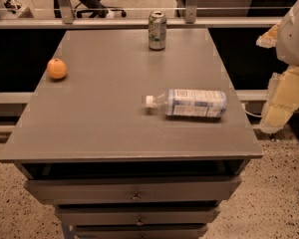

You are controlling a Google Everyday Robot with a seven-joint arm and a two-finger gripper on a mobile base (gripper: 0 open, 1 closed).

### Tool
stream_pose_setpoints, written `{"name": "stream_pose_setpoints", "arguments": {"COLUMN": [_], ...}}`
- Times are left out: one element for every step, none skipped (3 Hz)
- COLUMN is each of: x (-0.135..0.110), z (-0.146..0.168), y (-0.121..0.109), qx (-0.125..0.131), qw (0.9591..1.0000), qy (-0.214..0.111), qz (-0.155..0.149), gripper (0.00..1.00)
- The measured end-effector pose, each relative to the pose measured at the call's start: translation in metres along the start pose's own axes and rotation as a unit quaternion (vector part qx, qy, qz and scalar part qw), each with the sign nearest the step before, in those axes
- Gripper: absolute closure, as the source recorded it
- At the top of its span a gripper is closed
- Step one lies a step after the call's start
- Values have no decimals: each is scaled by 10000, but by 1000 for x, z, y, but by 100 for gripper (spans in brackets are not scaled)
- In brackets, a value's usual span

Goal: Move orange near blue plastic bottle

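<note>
Drawers (134, 190) of grey cabinet nearest, lowest cut off by bottom edge. Flat top (109, 118) fills most of view. Robot arm (298, 31) at right edge, largely cut off. Gripper (283, 101), cream-coloured, off table just past bottle's base; spread wide. Blue plastic bottle (194, 103) lies on side right of centre, white cap pointing left. Green-and-silver can (157, 30) upright at far edge. Orange (56, 68) near far-left edge, well apart from bottle.
</note>
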State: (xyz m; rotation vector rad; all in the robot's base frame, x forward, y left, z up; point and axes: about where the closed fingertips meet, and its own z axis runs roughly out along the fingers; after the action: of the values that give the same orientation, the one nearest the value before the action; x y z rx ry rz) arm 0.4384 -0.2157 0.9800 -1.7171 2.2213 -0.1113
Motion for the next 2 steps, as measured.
{"name": "stream_pose_setpoints", "arguments": {"x": [-1, -45], "z": [0, 14], "y": [0, -10], "qx": [11, -126], "qw": [10000, 9991], "qy": [-9, -350], "qz": [-7, -207], "gripper": [0, 0]}}
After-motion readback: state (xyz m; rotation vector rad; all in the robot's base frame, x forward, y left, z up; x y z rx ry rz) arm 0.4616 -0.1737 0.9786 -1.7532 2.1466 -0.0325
